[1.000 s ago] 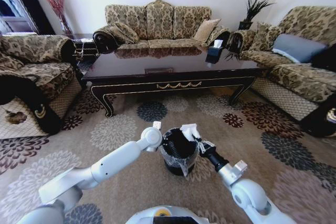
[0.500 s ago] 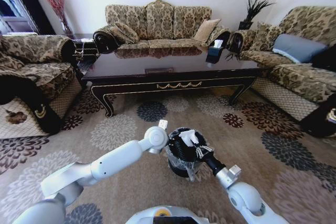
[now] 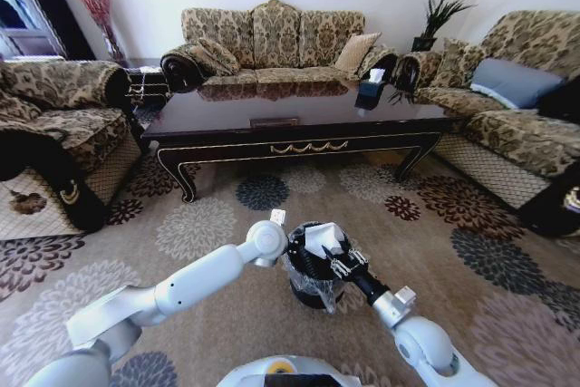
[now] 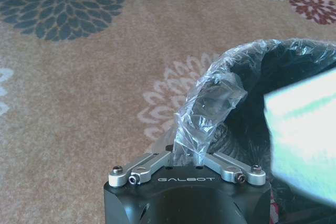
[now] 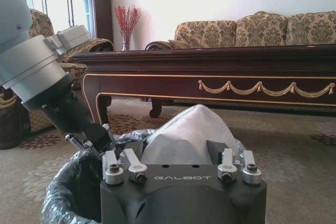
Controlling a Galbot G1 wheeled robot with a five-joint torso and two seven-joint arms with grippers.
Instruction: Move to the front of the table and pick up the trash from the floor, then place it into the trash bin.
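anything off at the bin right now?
Slightly: the trash bin liner is pinched and pulled up at the rim by the left tool. The right tool is letting go of white tissue over the opening; nothing spilled.

Since the earlier head views, the right gripper (image 3: 328, 249) has moved down slightly over the trash bin's open mouth and is now letting go of the white tissue (image 3: 323, 238). The left gripper (image 3: 292, 246) has shifted slightly, lifting the bin's plastic liner (image 4: 210, 100); the bin itself appears to sit a little nearer the robot.
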